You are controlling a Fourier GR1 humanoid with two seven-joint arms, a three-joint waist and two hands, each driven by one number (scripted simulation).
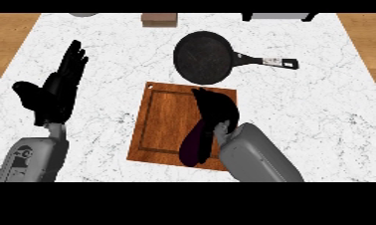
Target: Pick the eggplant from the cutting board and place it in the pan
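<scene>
At far left, over the white marble counter [103, 99], left hand [53, 94] stood upright, fingers straight and apart from the thumb, holding nothing, well clear of the board. Its grey forearm [33, 158] came in from the lower left corner. Mid-frame sat the wooden cutting board [161, 124], slightly skewed, lying flat on the counter. On the board's right half lay the eggplant [195, 144], dark purple, long, tilted, lower end near the board's front edge. Right hand [217, 107] was on top of the eggplant's upper end, fingers curled down around it; how far they closed couldn't be fully made out, black on dark purple. Right forearm [253, 157] entered from lower right, overlapping the board's corner. Beyond the board, just past its far edge, was the black pan [203, 56], handle pointing right. Eggplant not in pan.
</scene>
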